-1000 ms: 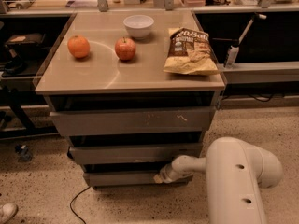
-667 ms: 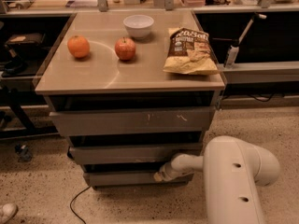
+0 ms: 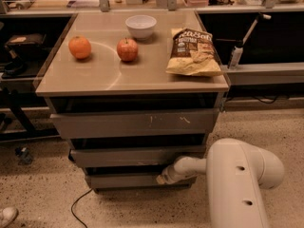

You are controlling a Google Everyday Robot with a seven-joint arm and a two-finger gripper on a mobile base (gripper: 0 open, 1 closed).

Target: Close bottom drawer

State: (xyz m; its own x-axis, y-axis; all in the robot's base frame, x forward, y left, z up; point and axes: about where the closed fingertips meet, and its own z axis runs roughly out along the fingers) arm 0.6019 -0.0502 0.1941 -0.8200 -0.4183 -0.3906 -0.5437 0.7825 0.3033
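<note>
The bottom drawer [image 3: 126, 180] is the lowest, narrowest grey-brown front of the cabinet, near the floor; it stands out only slightly under the middle drawer [image 3: 133, 156]. My gripper [image 3: 164, 177] is at the end of the white arm [image 3: 237, 179], low at the right, pressed against the right part of the bottom drawer's front. The top, widest drawer front [image 3: 135, 122] carries white scuff marks.
On the cabinet top [image 3: 109, 75] are an orange [image 3: 80, 47], an apple [image 3: 127, 49], a white bowl [image 3: 140, 26] and a chip bag [image 3: 192, 51]. A black cable [image 3: 78, 205] lies on the speckled floor. Desks and shelves stand behind and at both sides.
The arm has shifted slightly left toward the cabinet, with the gripper staying on the bottom drawer's front. The drawer looks a little further in.
</note>
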